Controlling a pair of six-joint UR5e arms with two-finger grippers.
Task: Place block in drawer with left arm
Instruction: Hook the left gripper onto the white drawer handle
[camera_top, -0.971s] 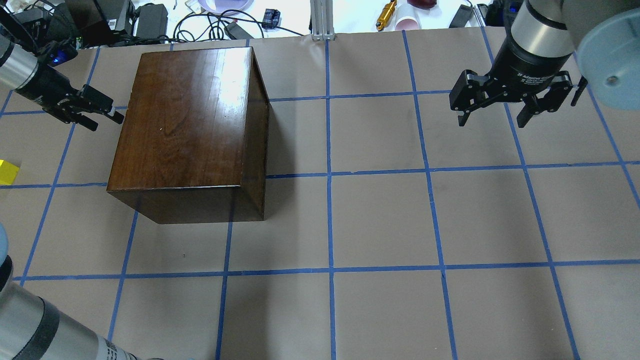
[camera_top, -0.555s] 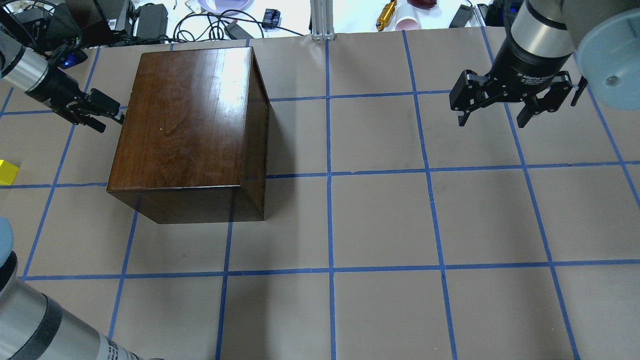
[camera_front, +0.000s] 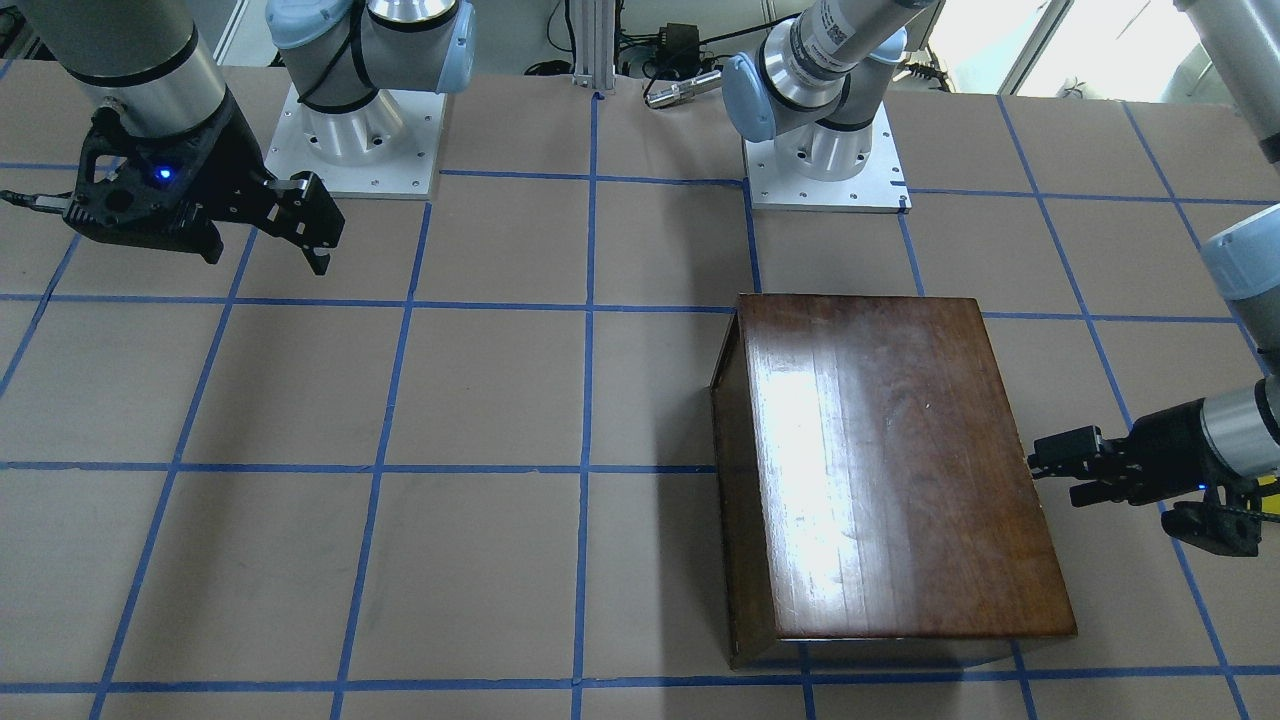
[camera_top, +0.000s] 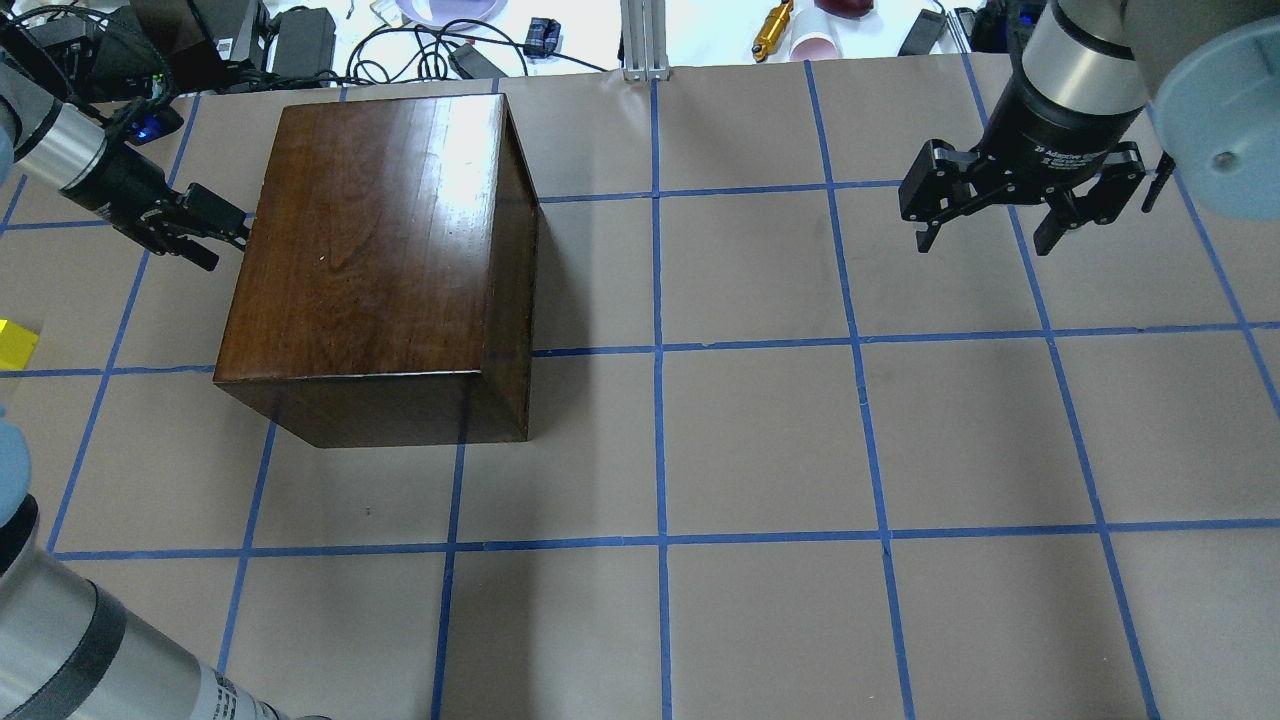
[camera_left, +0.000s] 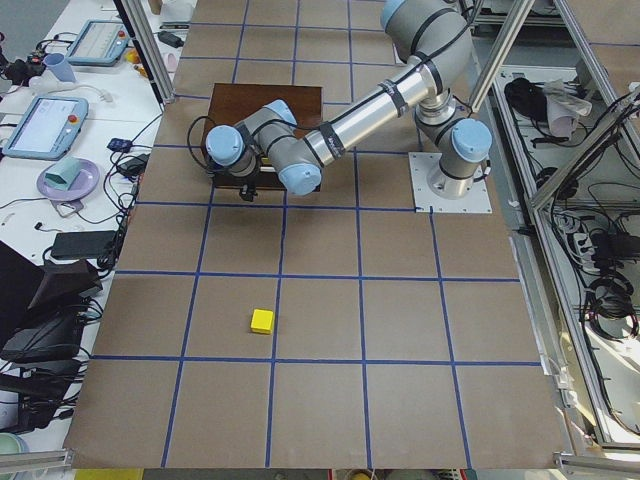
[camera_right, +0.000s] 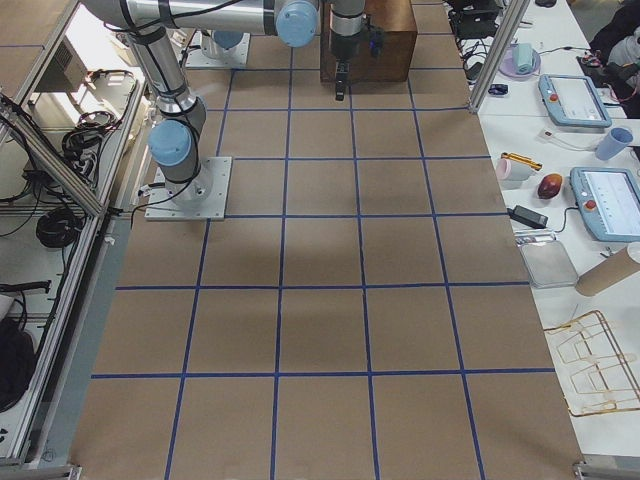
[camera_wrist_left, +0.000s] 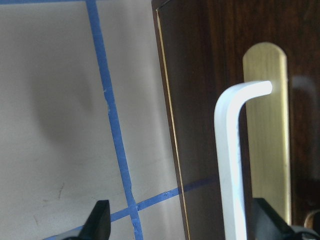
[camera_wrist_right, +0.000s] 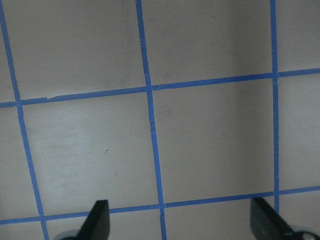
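Observation:
The yellow block (camera_top: 15, 342) lies on the table at the far left edge of the overhead view, and also shows in the exterior left view (camera_left: 262, 320). The dark-brown wooden box (camera_top: 370, 230) stands left of centre with its drawer shut. Only the drawer's dark front panel (camera_wrist_left: 210, 75) and metal pull (camera_wrist_left: 232, 165) show. My left gripper (camera_top: 225, 238) is open and pointing steeply down at the box's left face. In the left wrist view the pull lies between its fingertips (camera_wrist_left: 102, 220), nearer the right one. My right gripper (camera_top: 985, 235) is open and empty, high over the right of the table.
Cables, power adapters and a cup (camera_top: 815, 45) lie past the table's far edge. The two arm bases (camera_front: 350, 140) stand at the robot's side of the table. Brown paper with a blue tape grid (camera_top: 660, 350) covers the table.
My left gripper has barely moved and is still at the drawer front. The block, the box and the right arm have not moved.

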